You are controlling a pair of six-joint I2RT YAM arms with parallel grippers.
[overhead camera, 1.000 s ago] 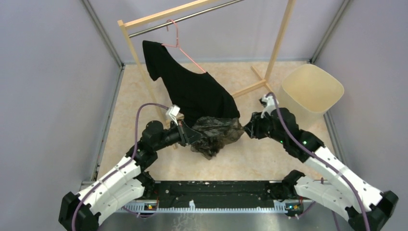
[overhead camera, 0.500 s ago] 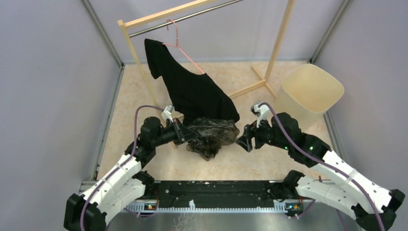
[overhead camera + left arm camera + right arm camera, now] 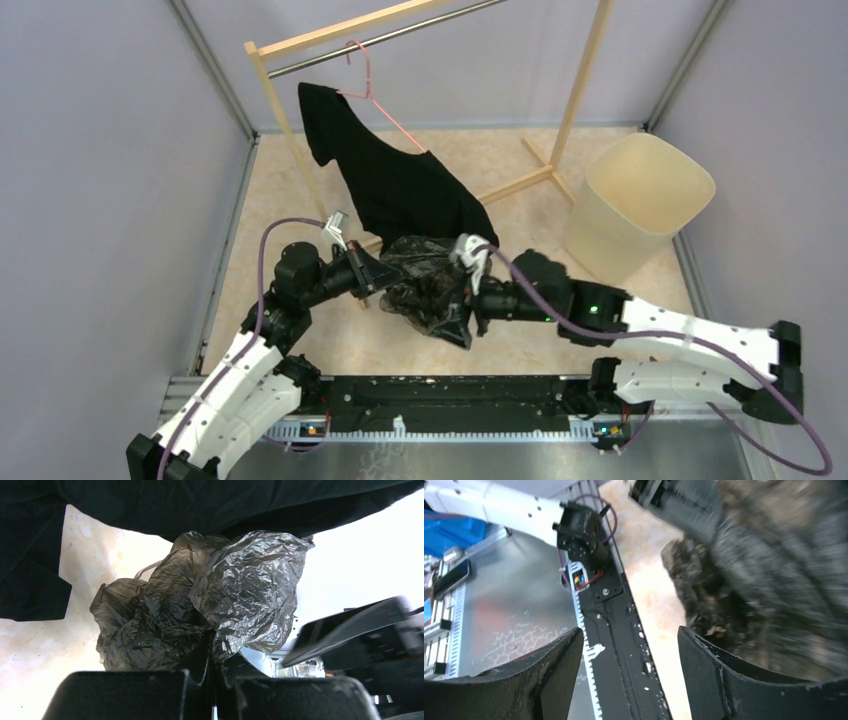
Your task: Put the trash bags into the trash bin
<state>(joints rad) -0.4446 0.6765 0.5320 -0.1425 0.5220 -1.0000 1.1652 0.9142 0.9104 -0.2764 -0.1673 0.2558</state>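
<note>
The trash bag (image 3: 428, 283) is a crumpled, glossy brown-grey film bundle held above the floor, just under the hem of the black T-shirt. My left gripper (image 3: 388, 277) is shut on its left side; in the left wrist view the jaws (image 3: 216, 680) are closed on the film and the bag (image 3: 220, 590) bulges above them. My right gripper (image 3: 462, 312) is open at the bag's lower right edge. In the right wrist view its fingers (image 3: 716, 675) stand wide apart, with the blurred bag (image 3: 769, 565) just past the right one. The cream trash bin (image 3: 640, 200) stands at the far right.
A black T-shirt (image 3: 400, 195) hangs on a pink hanger (image 3: 375, 95) from a wooden clothes rack (image 3: 585, 75) at the back. Grey walls close in both sides. The black base rail (image 3: 450, 390) runs along the near edge.
My right arm has swung left, away from the bin, and its open gripper has reached the bag. My left gripper has drawn back slightly to the left, still holding the bag.
</note>
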